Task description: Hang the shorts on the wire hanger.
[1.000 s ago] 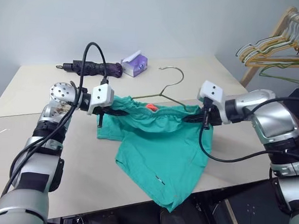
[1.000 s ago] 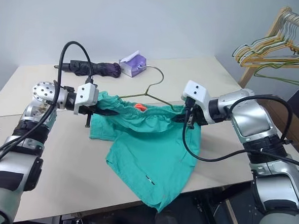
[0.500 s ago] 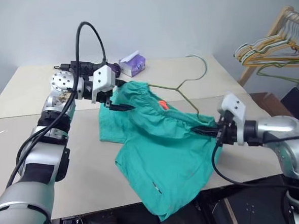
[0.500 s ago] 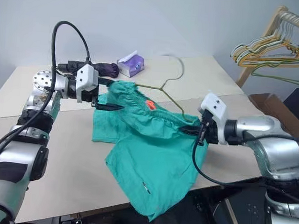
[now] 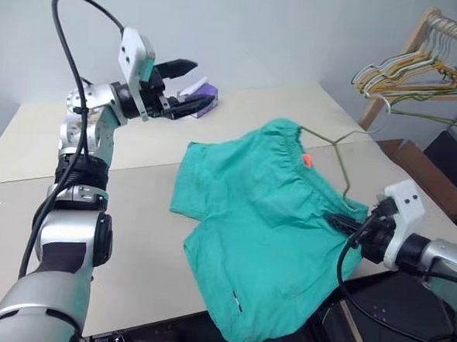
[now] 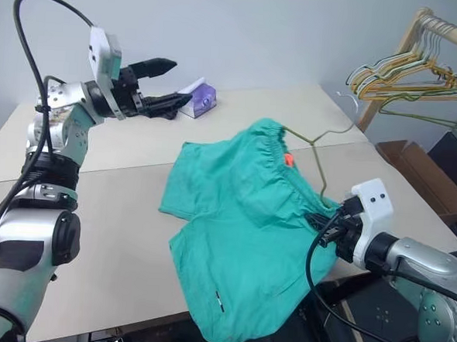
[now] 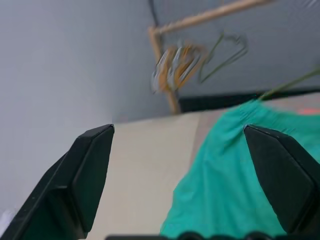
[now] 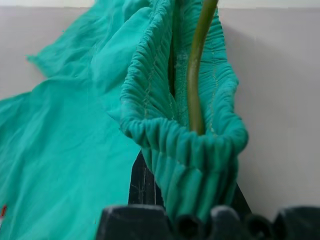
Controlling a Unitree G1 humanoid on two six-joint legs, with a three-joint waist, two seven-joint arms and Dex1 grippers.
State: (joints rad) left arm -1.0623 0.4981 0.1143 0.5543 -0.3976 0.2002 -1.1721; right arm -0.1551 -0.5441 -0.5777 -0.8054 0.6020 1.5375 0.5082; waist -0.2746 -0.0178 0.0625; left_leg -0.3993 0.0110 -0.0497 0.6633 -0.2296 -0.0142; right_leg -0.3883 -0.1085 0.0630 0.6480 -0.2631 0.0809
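- Jaws: right gripper (image 6: 317, 221) clamped on the shorts' waistband, wire running inside the fold; left gripper (image 5: 189, 82) spread wide, holding nothing, raised above the table's far side.
- shorts (image 5: 264, 220) lie spread on the table (image 5: 133, 212), one leg hanging over the near edge.
- wire hanger (image 5: 334, 150) threaded into the waistband, hook sticking out past it.
- Bunch of hangers (image 5: 409, 77) on a wooden rack, well apart.

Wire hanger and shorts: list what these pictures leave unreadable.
- Wire hanger: its lower bar lies inside the shorts, head views.
- Right gripper: fingertips buried in the waistband, head and right wrist views.
- Shorts' hem: hangs past the table edge.
- Hanger bunch: blurred, left wrist view.
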